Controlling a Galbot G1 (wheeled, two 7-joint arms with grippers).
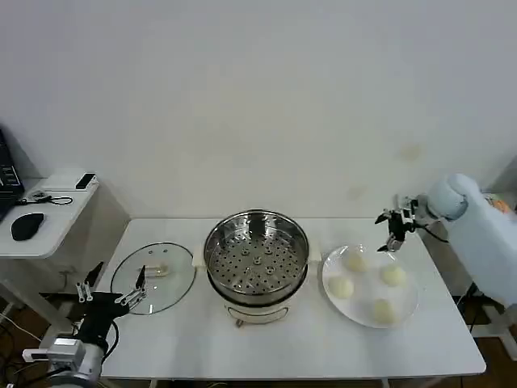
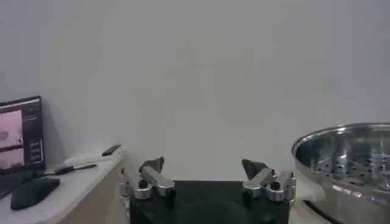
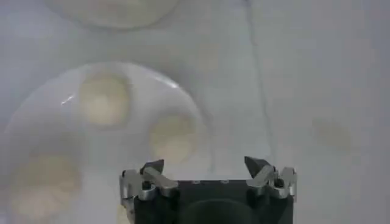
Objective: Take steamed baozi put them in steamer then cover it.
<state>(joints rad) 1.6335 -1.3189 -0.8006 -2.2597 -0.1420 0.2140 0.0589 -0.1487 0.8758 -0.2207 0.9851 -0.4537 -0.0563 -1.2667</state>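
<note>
Hovering above the far right edge of the white plate (image 1: 408, 311), the right pincer (image 1: 395, 229) hangs with its jaws apart and empty. All 4 steamed baozi (image 1: 342, 287) sit on that plate, just right of the empty steamer (image 1: 256, 257) at mid-bench. The first pick appears to be under way; next it must descend onto a bun. The left pincer (image 1: 111, 292) waits spread beside the glass lid (image 1: 153, 277).

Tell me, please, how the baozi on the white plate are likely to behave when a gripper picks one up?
The steamed baozi look smooth and rounded, so one may roll on the flat plate if nudged. They look soft, so probably squash under a firm pinch. Being small, they are likely light.
</note>
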